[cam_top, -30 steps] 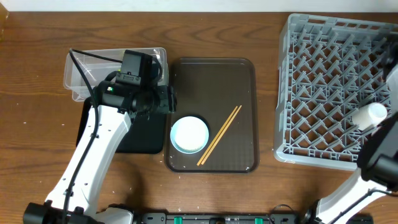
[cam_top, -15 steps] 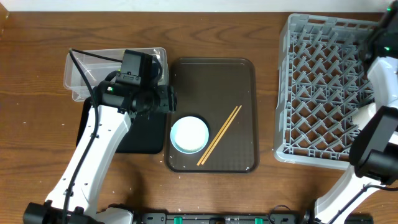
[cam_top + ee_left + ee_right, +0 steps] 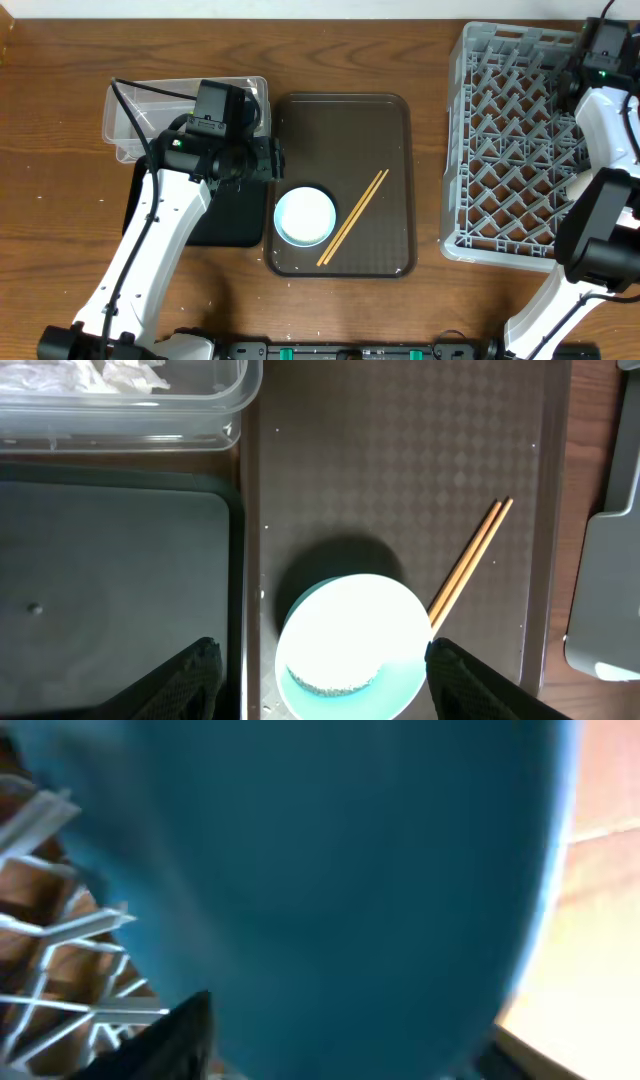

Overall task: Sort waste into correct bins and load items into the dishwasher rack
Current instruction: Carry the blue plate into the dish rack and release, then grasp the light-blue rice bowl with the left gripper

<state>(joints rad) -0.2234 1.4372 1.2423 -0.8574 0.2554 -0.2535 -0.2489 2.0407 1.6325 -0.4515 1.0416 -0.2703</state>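
- Plate (image 3: 330, 870) fills the right wrist view, blurred, with rack (image 3: 470, 150) lattice showing at lower left. The right gripper (image 3: 345, 1045) is opening to release it, dark finger shapes at the bottom corners. In the overhead view that arm sits at the upper right, close to the rack's far rim.
- Released there, the plate may land flat on the grid, or tip over the rim onto the table, if it is not stood between ribs.
- A white cup (image 3: 578, 186) lies at the rack's right side, half hidden by the right arm. A swing of the plate or forearm could knock it.
- The left gripper (image 3: 330, 680) hangs partly open, empty, with the bowl (image 3: 350, 635) below and between its fingers (image 3: 195, 680), at the tray's (image 3: 390, 120) lower left.
- The chopsticks (image 3: 470, 560) run down to the bowl's right rim; I cannot tell whether they touch. A finger coming down there could pin or flick them.
- A speckled patch low in the bowl is probably rice. Tilting the bowl before it reaches a tub would scatter grains on the tray.
- The tissue (image 3: 100, 372) lies in the clear tub (image 3: 120, 430), upper left; the black tub (image 3: 110, 590) sits just below. Rice tipped into the wrong one spoils the sort.
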